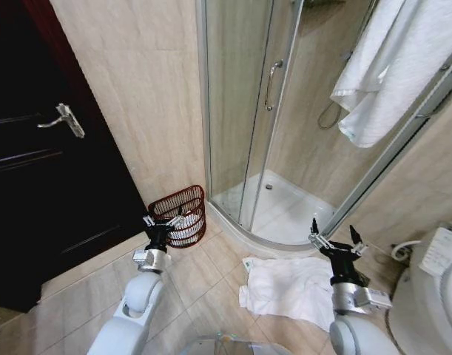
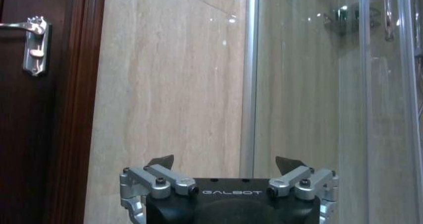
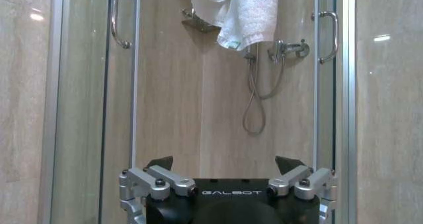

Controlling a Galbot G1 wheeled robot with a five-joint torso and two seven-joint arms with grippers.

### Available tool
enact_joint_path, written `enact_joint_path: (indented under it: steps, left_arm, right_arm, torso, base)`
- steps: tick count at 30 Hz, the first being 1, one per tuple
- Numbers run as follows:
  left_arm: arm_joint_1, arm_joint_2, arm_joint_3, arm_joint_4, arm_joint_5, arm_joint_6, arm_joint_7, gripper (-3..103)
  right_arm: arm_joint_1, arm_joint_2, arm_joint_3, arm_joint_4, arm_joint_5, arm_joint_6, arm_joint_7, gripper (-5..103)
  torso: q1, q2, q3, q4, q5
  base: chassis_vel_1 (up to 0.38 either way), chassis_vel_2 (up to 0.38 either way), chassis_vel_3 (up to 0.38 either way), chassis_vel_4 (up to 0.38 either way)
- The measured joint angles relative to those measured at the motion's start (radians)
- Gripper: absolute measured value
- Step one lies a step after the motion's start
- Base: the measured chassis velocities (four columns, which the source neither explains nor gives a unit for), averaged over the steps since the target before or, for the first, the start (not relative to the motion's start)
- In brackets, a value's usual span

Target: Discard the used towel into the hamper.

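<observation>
A white towel lies crumpled on the tiled floor in front of the shower cabin. The hamper, a small dark reddish-brown open-weave basket, stands on the floor against the wall, between the door and the shower. My left gripper is raised and open, just in front of the hamper from the head view. It faces the beige wall in the left wrist view. Held up over the towel's far edge, my right gripper is open and holds nothing. It points at the shower cabin in the right wrist view.
A glass shower cabin with a white tray fills the middle. A second white towel hangs at the upper right, also seen as the hanging towel. A dark door stands at the left and a toilet at the right.
</observation>
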Motion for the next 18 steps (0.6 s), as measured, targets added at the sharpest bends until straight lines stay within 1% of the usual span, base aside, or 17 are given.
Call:
enact_joint_path:
  steps: [9,11,18]
  left_arm:
    - [-0.004,0.012,-0.001,0.003,-0.007,-0.001,0.0,100]
    - [-0.006,0.018,-0.004,0.001,-0.019,-0.001,0.002,100]
    - [-0.009,0.022,-0.006,-0.001,-0.03,0.0,0.0,100]
  right_arm:
    - [-0.002,0.0,0.002,-0.002,-0.003,0.0,0.001,100]
    - [-0.002,0.0,0.003,-0.002,-0.003,0.0,0.002,100]
    - [0.001,0.0,0.002,-0.004,-0.004,-0.001,0.002,100]
  torso:
    - [0.0,0.0,0.0,-0.0001,-0.0001]
    - [0.0,0.0,0.0,0.0,-0.0001]
    - [-0.005,-0.011,-0.006,0.0,0.0]
  base:
    - [0.0,0.0,0.0,0.0]
    - [0.0,0.0,0.0,0.0]
    - [0.0,0.0,0.0,0.0]
